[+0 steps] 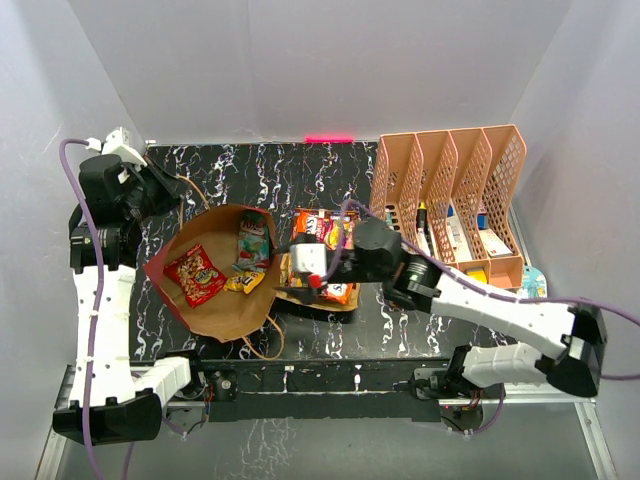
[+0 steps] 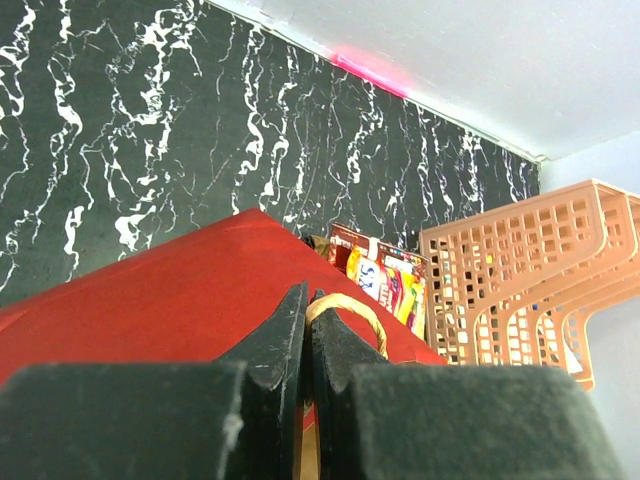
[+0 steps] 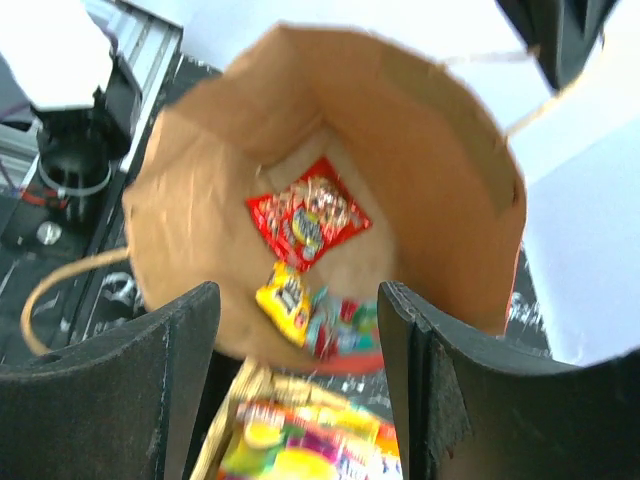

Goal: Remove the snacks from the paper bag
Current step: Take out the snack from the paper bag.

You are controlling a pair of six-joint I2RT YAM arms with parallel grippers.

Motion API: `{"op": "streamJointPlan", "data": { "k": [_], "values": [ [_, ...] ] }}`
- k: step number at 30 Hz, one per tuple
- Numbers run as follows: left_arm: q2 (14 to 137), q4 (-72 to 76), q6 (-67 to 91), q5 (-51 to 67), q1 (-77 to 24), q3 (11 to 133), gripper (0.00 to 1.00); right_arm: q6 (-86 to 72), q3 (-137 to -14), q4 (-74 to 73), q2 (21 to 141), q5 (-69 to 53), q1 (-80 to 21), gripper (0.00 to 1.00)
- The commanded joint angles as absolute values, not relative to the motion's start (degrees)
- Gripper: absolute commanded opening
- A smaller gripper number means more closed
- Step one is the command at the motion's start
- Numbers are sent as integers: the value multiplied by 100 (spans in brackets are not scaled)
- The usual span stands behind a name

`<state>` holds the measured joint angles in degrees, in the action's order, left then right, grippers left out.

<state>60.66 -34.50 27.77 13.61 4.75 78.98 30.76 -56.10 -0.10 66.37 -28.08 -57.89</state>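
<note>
Top view, my right arm (image 1: 470, 295) sits across the packets (image 1: 325, 228) beside the paper bag (image 1: 215, 300), so I can't see its fingertips or half that pile. Right wrist feed is smeared: the red packet (image 3: 308, 215) lettering won't read, and the packets outside the bag run off the bottom edge. Left wrist, the cord handle (image 2: 350, 300) drops out of sight behind my left gripper (image 2: 309, 292).

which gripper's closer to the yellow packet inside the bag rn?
Right. The right gripper sits open at the paper bag mouth, just right of the yellow packet. The left gripper is off the bag's back-left, fingers shut on the cord handle.
</note>
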Motion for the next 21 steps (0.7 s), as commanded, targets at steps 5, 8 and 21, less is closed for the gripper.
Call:
{"op": "streamJointPlan", "data": {
  "k": [5,8,21],
  "values": [
    [5888,-3356,2948,1790,475,7820,0,3755,-7549,-833,8718,-820,-6859,66],
    [5847,-3280,3045,1872,478,7793,0,3894,-8098,-1126,9349,-305,-7061,67],
    [5828,-3170,3055,2008,475,7767,0,4627,-9779,-2798,11635,1285,-7163,68]
  ]
}}
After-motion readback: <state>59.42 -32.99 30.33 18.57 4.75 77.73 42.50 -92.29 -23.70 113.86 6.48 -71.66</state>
